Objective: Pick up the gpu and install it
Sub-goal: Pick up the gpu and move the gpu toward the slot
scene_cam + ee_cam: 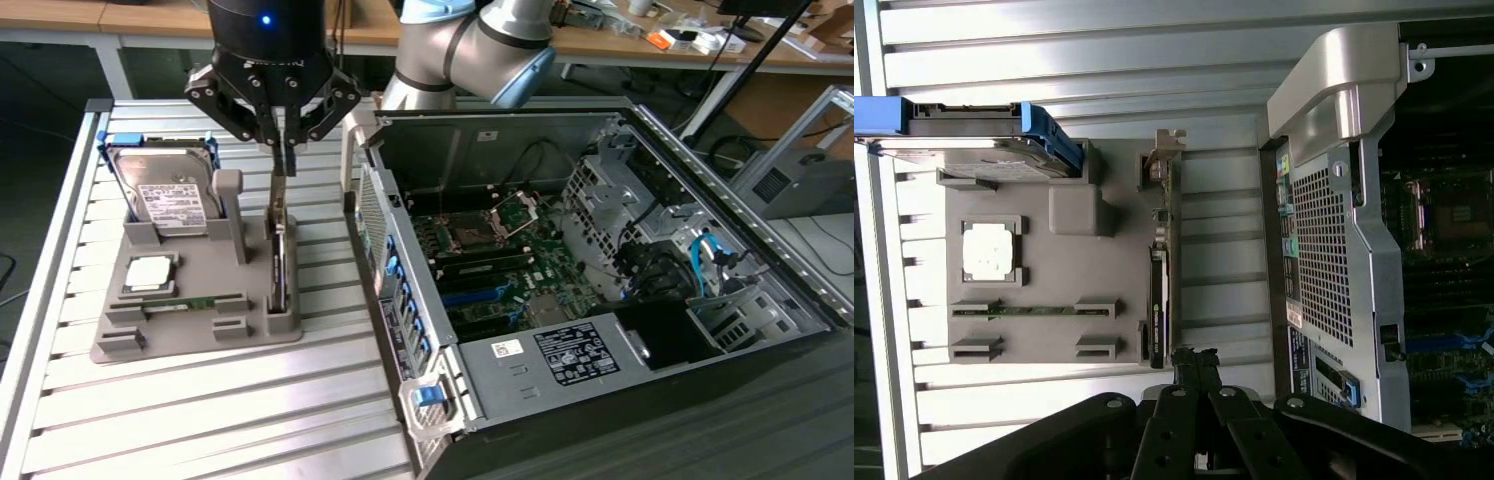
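While the graphics card [280, 260] stands on edge in a slot of the gray tray [194, 345], along the side nearest the open computer case [394, 280], my claw [280, 172] hangs over it, pointing down at its top edge. The claw is closed. Beside the card the tray also carries a hard drive [167, 195], a processor chip [147, 273] and a memory stick [180, 303], all on a slatted table [200, 420].
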You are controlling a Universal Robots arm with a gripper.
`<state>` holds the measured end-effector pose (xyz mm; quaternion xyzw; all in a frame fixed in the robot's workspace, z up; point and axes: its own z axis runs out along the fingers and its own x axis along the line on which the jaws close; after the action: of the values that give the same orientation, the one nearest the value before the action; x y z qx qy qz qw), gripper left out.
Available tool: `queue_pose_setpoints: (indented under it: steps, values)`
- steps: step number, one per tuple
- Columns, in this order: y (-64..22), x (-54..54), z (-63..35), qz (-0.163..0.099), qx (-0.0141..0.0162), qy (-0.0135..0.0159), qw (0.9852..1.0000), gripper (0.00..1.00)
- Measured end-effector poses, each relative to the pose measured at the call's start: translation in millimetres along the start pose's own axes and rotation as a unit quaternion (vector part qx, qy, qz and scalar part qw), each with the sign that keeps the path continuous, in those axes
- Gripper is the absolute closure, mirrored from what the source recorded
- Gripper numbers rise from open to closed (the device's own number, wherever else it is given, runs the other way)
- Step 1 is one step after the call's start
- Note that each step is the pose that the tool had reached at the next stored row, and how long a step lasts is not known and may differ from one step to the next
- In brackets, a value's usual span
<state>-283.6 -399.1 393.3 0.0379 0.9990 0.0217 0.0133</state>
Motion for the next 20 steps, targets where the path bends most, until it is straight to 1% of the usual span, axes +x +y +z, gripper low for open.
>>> queue_pose_setpoints:
  steps: [2, 6, 7, 8, 14, 20]
  values:
    - [0.0, 0.0, 0.0, 0.000, 0.0000, 0.0000, 1.0000, 0.83]
    - [0.0, 0.0, 0.0, 0.000, 0.0000, 0.0000, 1.0000, 0.58]
    - [0.0, 0.0, 0.0, 0.000, 0.0000, 0.0000, 1.0000, 0.58]
    - [0.0, 0.0, 0.0, 0.000, 0.0000, 0.0000, 1.0000, 0.52]
    - [0.0, 0.0, 0.0, 0.000, 0.0000, 0.0000, 1.0000, 0.52]
    - [-0.2, 2.9, 0.4, 0.000, 0.0000, 0.0000, 1.0000, 0.52]
